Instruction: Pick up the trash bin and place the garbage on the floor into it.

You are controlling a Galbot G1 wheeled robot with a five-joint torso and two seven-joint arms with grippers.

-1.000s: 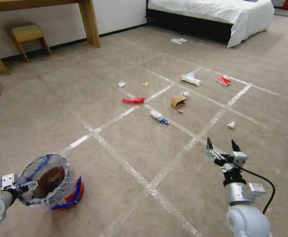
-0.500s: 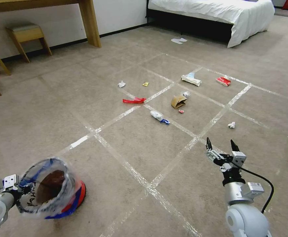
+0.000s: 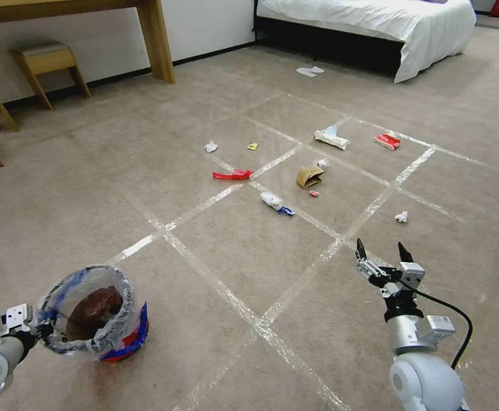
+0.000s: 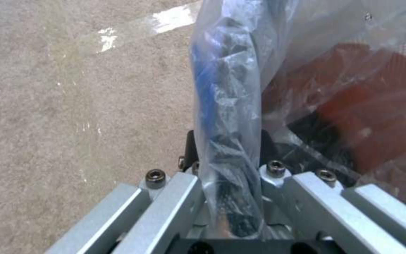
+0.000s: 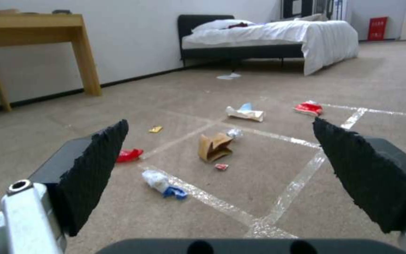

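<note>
Lower left of head view: left gripper (image 3: 43,330) clamped on the bagged rim of the trash bin (image 3: 98,319), probably for carrying. Right gripper (image 3: 382,254) open, lower right, facing the garbage (image 3: 309,176) mid-frame.

No text, label or number is readable; the trash bin (image 3: 98,319) liner's blue markings stay illegible
</note>
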